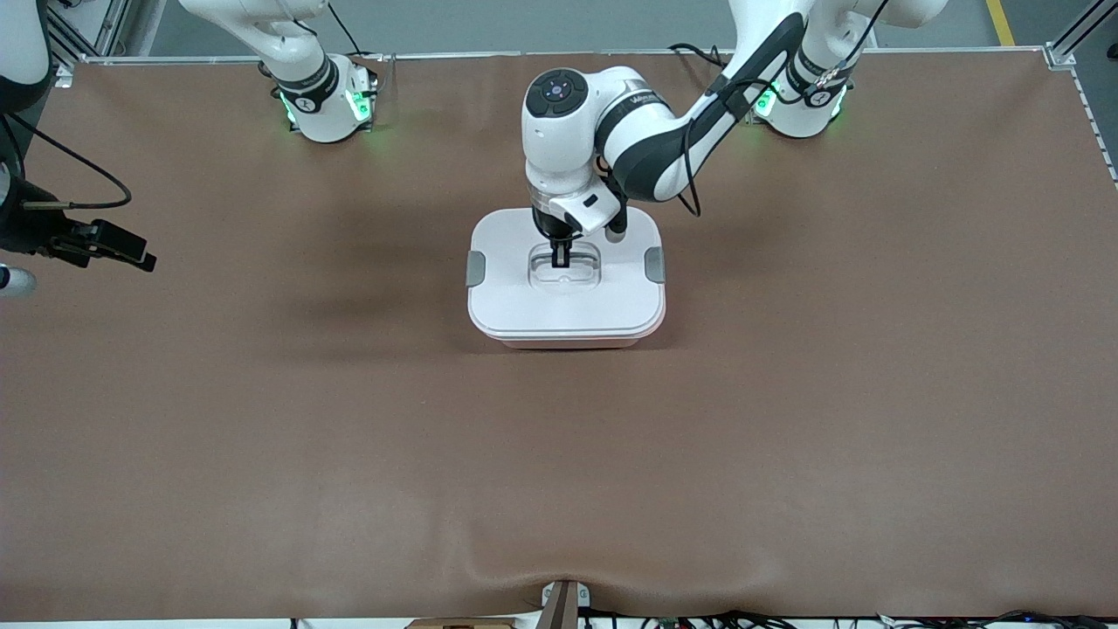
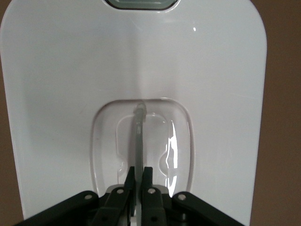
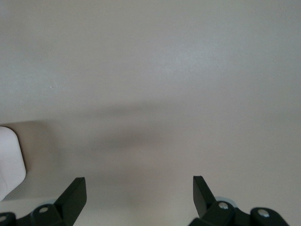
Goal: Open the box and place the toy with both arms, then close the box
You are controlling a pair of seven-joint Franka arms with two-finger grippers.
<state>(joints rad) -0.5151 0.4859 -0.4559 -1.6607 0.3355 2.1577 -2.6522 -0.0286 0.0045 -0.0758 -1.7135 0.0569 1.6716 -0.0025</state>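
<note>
The box (image 1: 566, 306) is a pale pink tub with its white lid (image 1: 524, 301) on, in the middle of the table. A grey clip (image 1: 474, 268) sits on each short side. My left gripper (image 1: 560, 258) is down in the lid's recessed centre, shut on the thin clear handle (image 2: 139, 134). The left wrist view shows its fingers (image 2: 148, 176) pinching the handle's edge over the lid (image 2: 70, 84). My right gripper (image 1: 144, 259) hangs in the air at the right arm's end of the table, open and empty (image 3: 139, 181). The pink plush toy is out of view.
The brown table mat (image 1: 559, 454) spreads wide on every side of the box. Both arm bases (image 1: 327, 100) stand along the table edge farthest from the front camera. A small fixture (image 1: 559, 603) sits at the edge nearest that camera. A white object (image 3: 9, 165) shows in the right wrist view.
</note>
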